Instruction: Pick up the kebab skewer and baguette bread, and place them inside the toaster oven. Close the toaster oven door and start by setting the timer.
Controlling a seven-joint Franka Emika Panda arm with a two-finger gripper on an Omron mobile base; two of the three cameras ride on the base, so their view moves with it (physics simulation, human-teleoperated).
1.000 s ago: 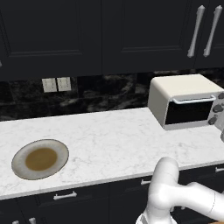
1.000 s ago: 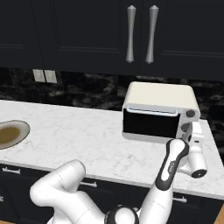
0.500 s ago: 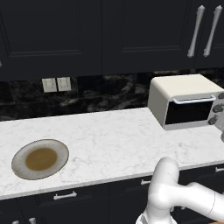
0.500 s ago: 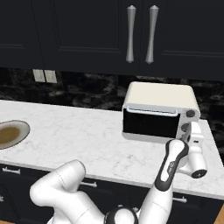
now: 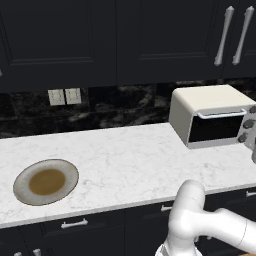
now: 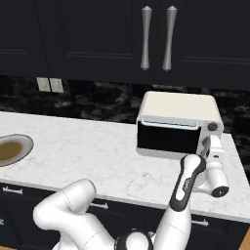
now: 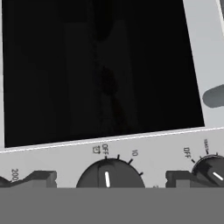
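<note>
A: Toaster oven (image 6: 178,124): what markings are legible?
B: Hand view, control panel: "OFF" and "10" around one dark knob (image 7: 109,175); "OFF" beside another; "200" at the edge.
A: Appearance, position?
B: Cream-white box, toaster oven door (image 6: 168,139) dark glass, shut; on the marble counter (image 6: 97,154). Gripper (image 6: 213,148) at its knob side, fingers spread wide.

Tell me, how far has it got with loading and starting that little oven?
Nearly finished, it seems. The plate is bare and the toaster oven door is shut; through its dark glass the food cannot be made out clearly. The open hand sits at the knobs on the toaster oven, framing the middle knob, whose marker points at OFF. Turning the timer is what is left.
</note>
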